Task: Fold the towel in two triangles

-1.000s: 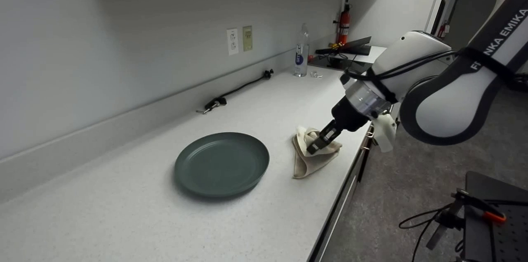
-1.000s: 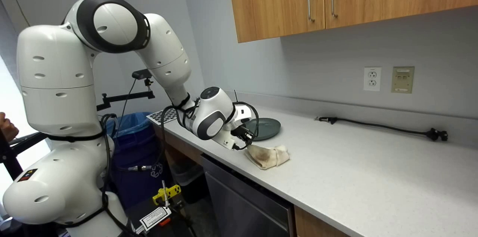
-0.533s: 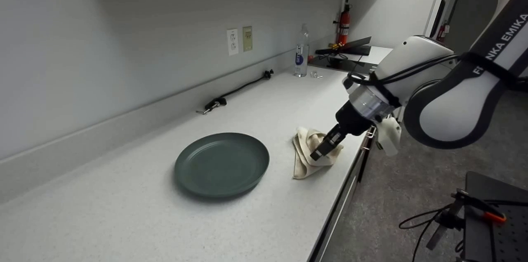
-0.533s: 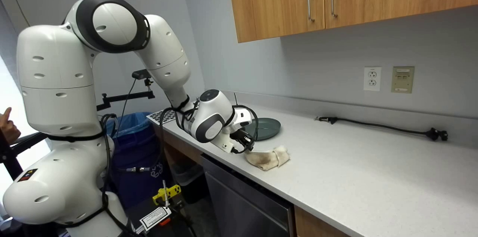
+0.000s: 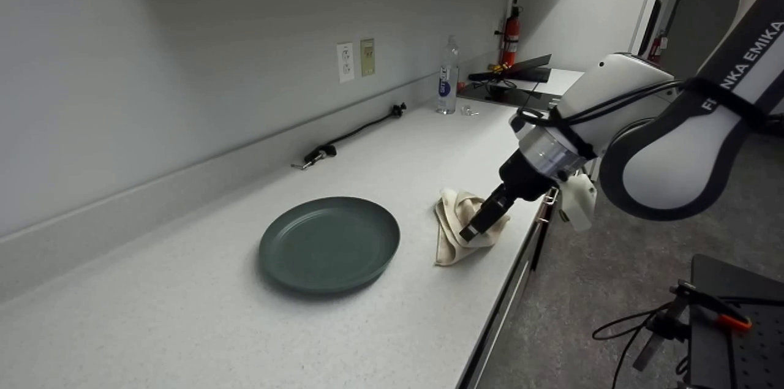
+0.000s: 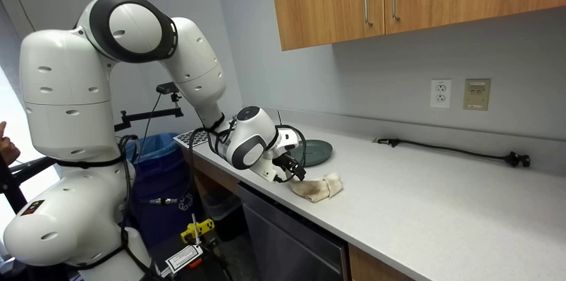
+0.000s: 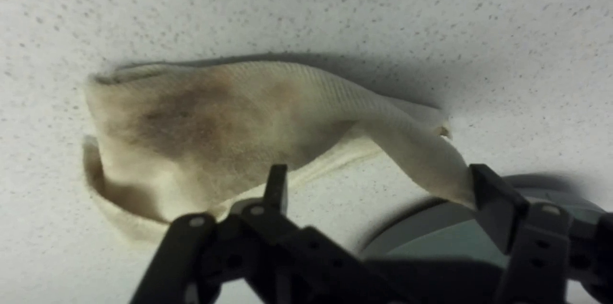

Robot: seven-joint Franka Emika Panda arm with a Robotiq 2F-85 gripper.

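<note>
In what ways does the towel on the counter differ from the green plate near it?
The towel is beige with brownish marks; the plate is plain dark green. The towel is loosely folded and wrinkled; the plate is smooth and round. Both rest on the counter.

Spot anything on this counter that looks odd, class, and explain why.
The towel carries a dark brownish patch, perhaps a stain, standing out against pale cloth; it also lies bunched, not neatly folded.

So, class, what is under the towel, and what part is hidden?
The towel lies on the pale speckled counter, which shows around its edges. The counter directly beneath it is covered, so whether anything else is there cannot be told.
</note>
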